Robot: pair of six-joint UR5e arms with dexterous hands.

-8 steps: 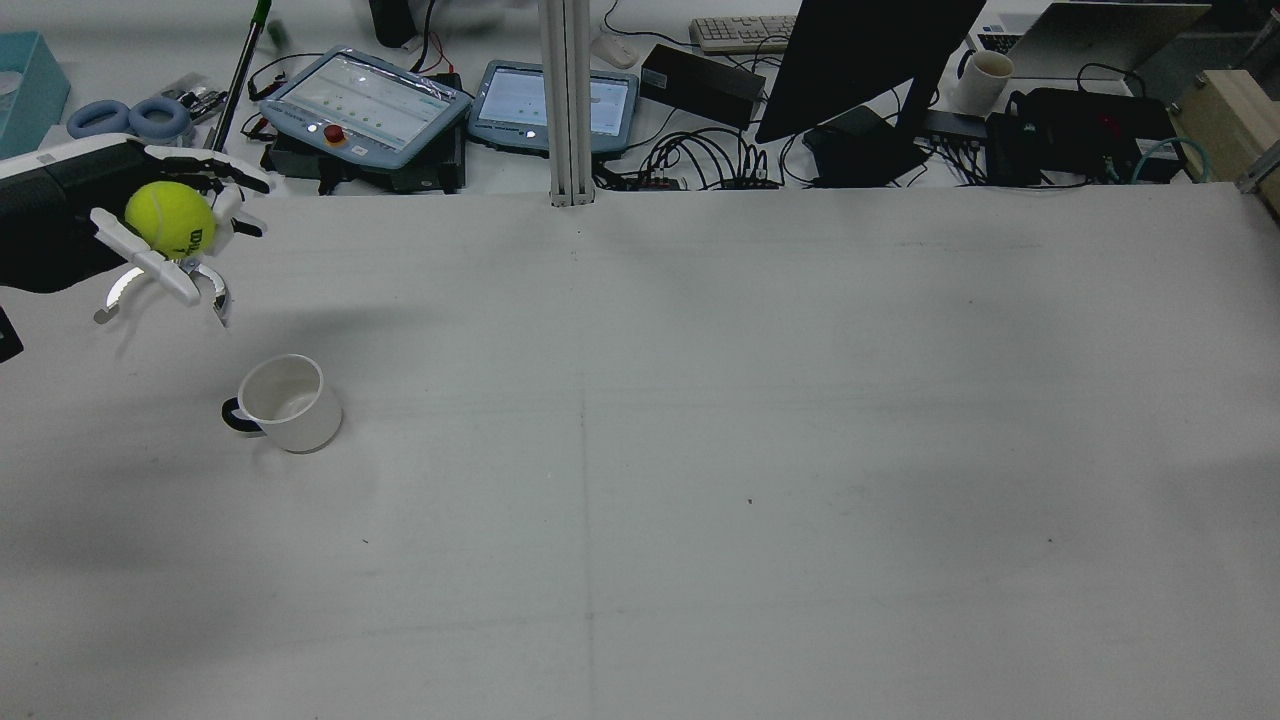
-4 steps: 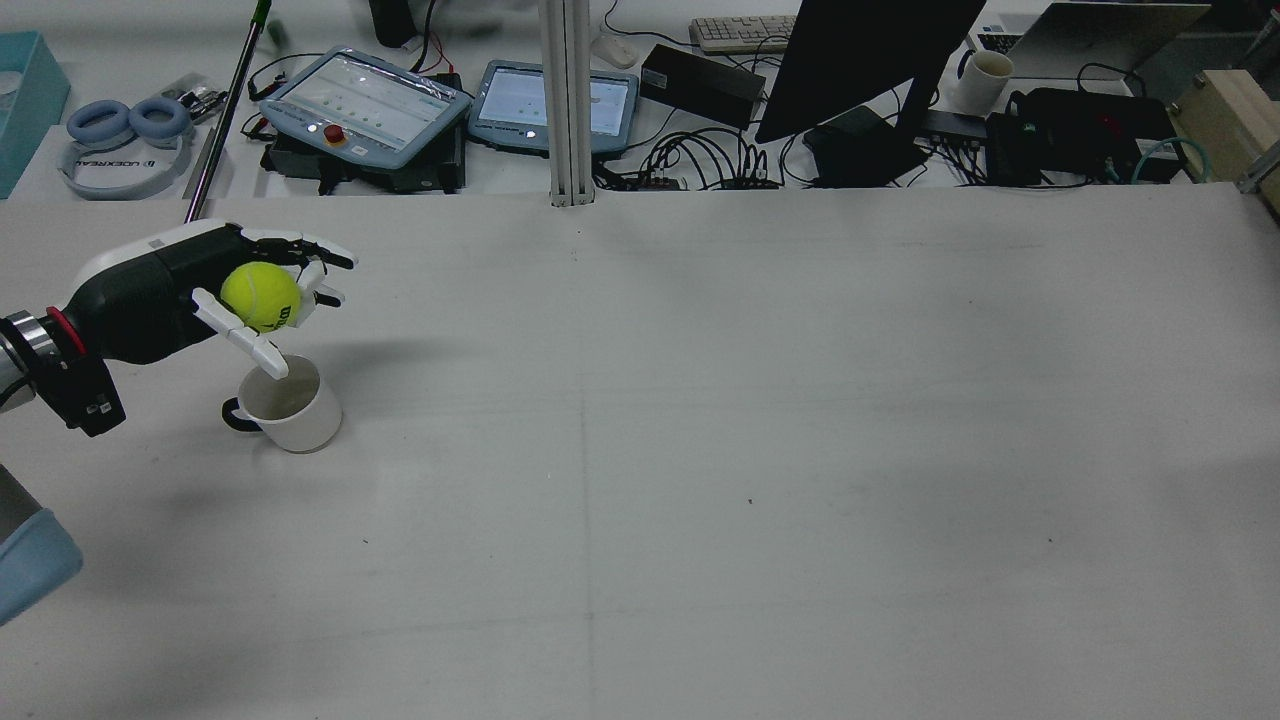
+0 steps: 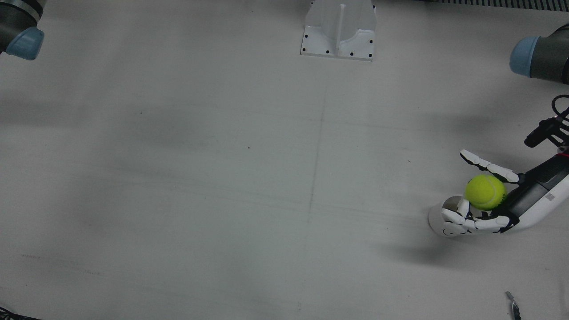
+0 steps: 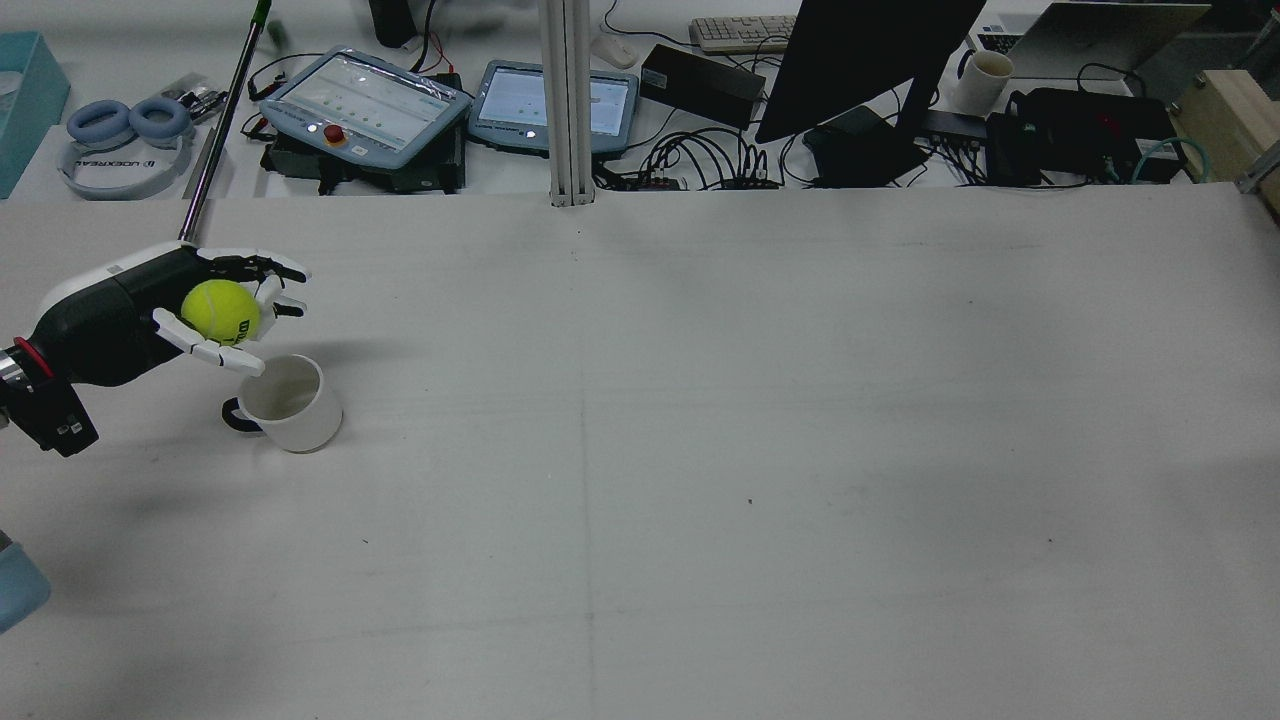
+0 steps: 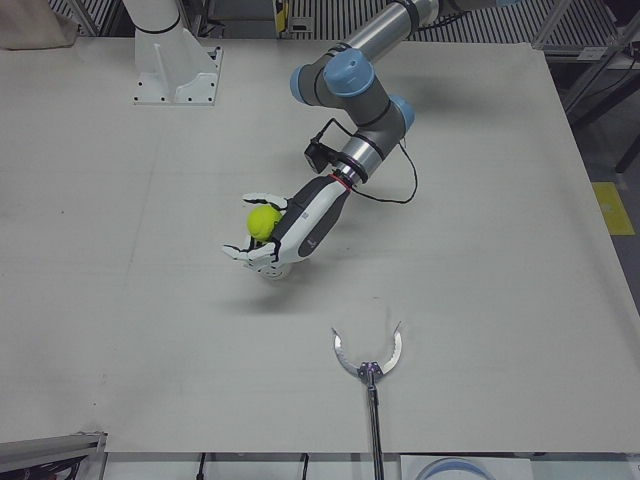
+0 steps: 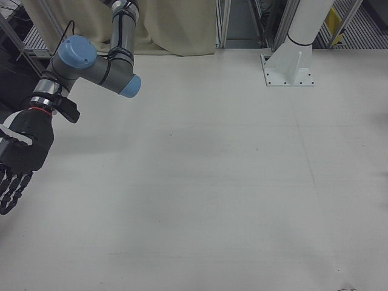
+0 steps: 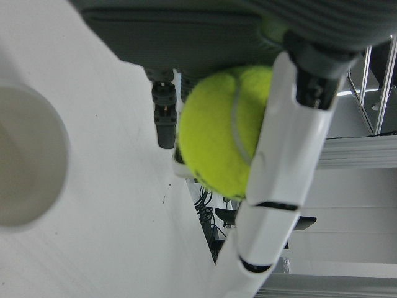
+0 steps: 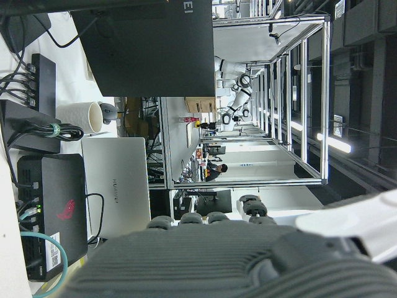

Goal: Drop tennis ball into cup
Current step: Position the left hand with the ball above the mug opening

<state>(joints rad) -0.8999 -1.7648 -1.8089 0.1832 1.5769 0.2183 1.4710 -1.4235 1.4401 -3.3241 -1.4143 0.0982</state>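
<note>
My left hand is shut on a yellow-green tennis ball and holds it above the table. A white cup with a dark handle stands upright just below and beside the hand, its mouth open and empty. The ball sits a little off the cup's rim toward the table's left edge. In the front view the fingers cover part of the cup, and the ball sits beside it. The left hand view shows the ball and the cup's rim. My right hand is open and empty, off to the right side.
A long grabber tool lies at the table's far edge near the left arm. The centre post base stands at the robot's side. Tablets, headphones and a monitor lie beyond the table's far edge.
My left hand came down and right with the ball to the cup, then drew back a little to the left. The cup has not moved.
</note>
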